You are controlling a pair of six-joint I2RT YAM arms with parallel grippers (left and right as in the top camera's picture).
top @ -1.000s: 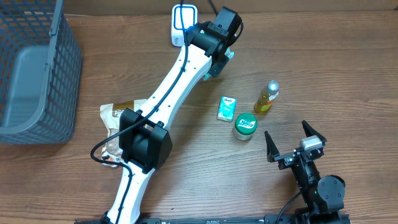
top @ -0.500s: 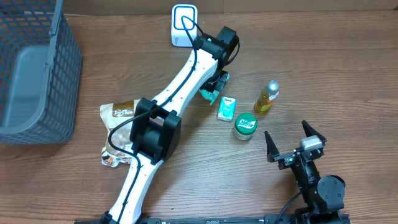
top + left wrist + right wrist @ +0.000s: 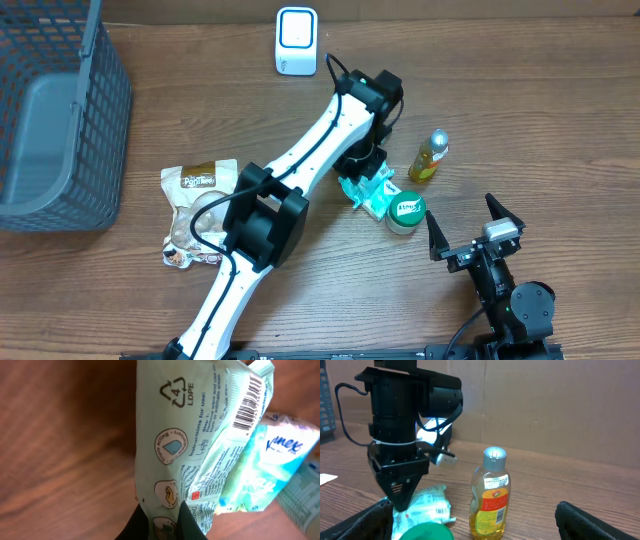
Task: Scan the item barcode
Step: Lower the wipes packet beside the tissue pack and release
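Left gripper [image 3: 160, 522] is clamped on one end of the single wipes packet [image 3: 175, 435]. The packet's long axis runs straight out from the fingertips, with its barcode [image 3: 247, 405] at the far end. Just beyond lie one tissue pack [image 3: 285, 450], one green-lidded jar [image 3: 405, 212] and one bottle [image 3: 430, 155]. Right gripper [image 3: 462, 215] gapes wide.

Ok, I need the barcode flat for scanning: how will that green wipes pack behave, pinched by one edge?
Probably floppy: the wipes pack is creased and buckled near the left gripper, so the barcode panel likely bends. The film looks glossy, so it may slip. It seems light, since a pinch on one edge holds it.
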